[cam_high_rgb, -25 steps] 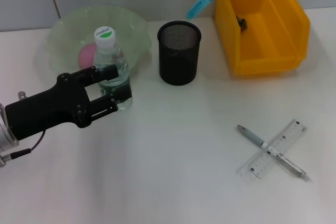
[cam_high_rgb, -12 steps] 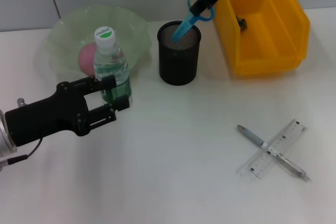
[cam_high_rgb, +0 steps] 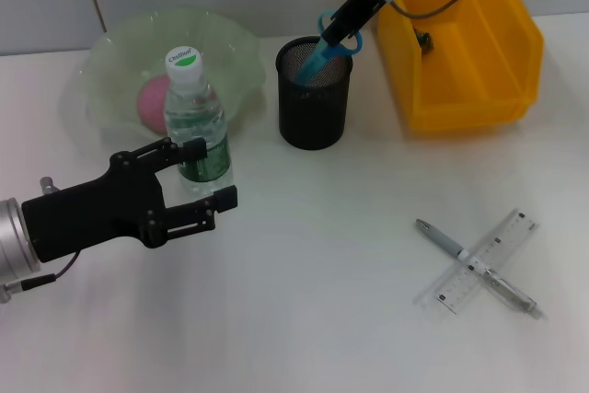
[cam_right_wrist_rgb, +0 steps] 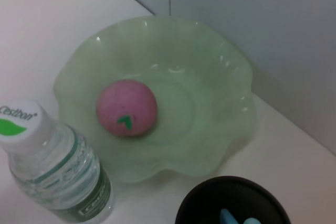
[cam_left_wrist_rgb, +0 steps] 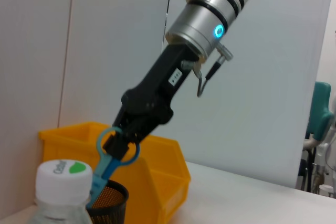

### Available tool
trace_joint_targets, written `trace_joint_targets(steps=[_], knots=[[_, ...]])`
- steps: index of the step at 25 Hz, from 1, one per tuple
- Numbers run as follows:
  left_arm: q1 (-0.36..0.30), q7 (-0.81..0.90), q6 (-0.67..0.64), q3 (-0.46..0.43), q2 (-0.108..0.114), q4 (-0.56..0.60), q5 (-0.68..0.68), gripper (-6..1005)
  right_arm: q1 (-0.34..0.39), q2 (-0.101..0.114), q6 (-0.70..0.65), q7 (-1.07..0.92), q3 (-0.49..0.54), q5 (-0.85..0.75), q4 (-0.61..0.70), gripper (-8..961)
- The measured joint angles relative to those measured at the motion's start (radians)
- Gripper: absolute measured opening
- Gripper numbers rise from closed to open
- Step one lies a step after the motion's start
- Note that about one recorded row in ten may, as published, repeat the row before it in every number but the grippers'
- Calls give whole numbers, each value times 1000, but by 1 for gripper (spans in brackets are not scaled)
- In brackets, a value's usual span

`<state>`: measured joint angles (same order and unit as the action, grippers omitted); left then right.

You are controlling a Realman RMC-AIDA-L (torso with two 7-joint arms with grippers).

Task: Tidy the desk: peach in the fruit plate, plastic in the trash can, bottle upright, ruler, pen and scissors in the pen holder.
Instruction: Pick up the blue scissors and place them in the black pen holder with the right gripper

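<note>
The blue scissors (cam_high_rgb: 333,38) hang blade-down with their tip inside the black mesh pen holder (cam_high_rgb: 315,94). My right gripper (cam_high_rgb: 352,18) is shut on their handle, also seen in the left wrist view as right gripper (cam_left_wrist_rgb: 122,141) and scissors (cam_left_wrist_rgb: 108,161). The bottle (cam_high_rgb: 194,113) stands upright in front of the green fruit plate (cam_high_rgb: 110,57), which holds the pink peach (cam_high_rgb: 152,97). My left gripper (cam_high_rgb: 215,172) is open just in front of the bottle. The pen (cam_high_rgb: 444,241) and clear ruler (cam_high_rgb: 504,238) lie crossed at near right. I cannot make out any plastic.
The yellow trash can (cam_high_rgb: 465,103) stands at the back right, next to the pen holder, with a small dark item (cam_high_rgb: 424,40) inside. The right wrist view shows the peach (cam_right_wrist_rgb: 126,107), plate (cam_right_wrist_rgb: 210,103) and bottle (cam_right_wrist_rgb: 52,161).
My right gripper has lowered the scissors until the tip entered the pen holder. My left gripper has moved down a little, staying near the bottle.
</note>
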<state>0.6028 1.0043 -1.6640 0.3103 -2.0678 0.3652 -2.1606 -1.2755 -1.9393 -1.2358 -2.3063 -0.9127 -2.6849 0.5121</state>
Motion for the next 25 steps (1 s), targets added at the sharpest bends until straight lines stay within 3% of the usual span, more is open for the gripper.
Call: trace_joint_targets(steps=[6, 12, 19, 25], knots=[[2, -3, 4, -2, -1, -1, 13, 783, 5, -10, 25, -6, -6, -3, -18, 89], [3, -3, 5, -3, -2, -2, 20, 814, 14, -25, 56, -11, -8, -3, -16, 93], [-1, 1, 5, 2, -1, -2, 37, 814, 16, -26, 70, -38, -11, -3, -14, 98], [0, 6, 5, 2, 0, 0, 38, 814, 16, -29, 66, -40, -12, -5, -9, 302]])
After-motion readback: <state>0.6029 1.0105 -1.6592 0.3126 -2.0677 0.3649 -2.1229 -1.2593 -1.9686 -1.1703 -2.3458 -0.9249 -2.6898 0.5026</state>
